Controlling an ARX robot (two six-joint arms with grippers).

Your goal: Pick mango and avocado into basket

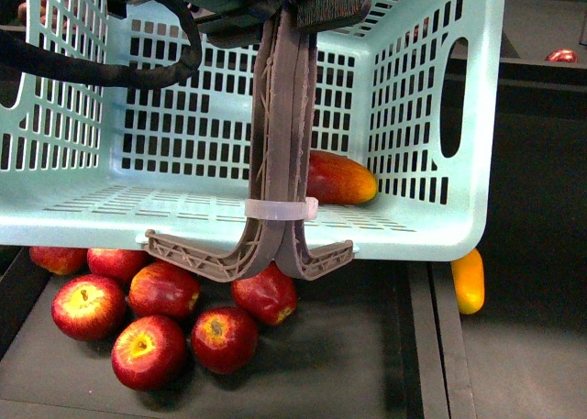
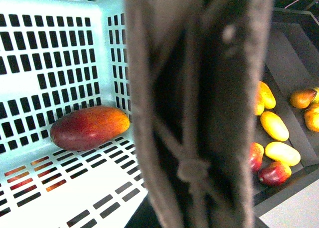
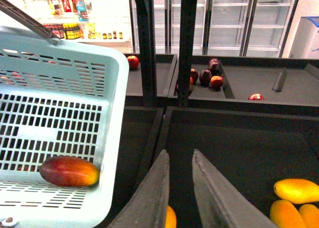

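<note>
Halfway there, looks like. The mango (image 1: 339, 179) is already lying on the floor of the basket (image 1: 477, 116), centre-right of the front view, tucked behind the handle (image 1: 280, 162). The left gripper (image 1: 316, 11) at the top edge seems clamped on that handle, holding the basket over the apples (image 1: 165, 291). Its fingers are mostly cropped out though, so that's a guess. The right gripper (image 3: 180, 158) is empty, fingers only a sliver apart, low in its wrist view above a dark bin. No avocado in any view. So next it probably has to find it, open wider and reach.
</note>
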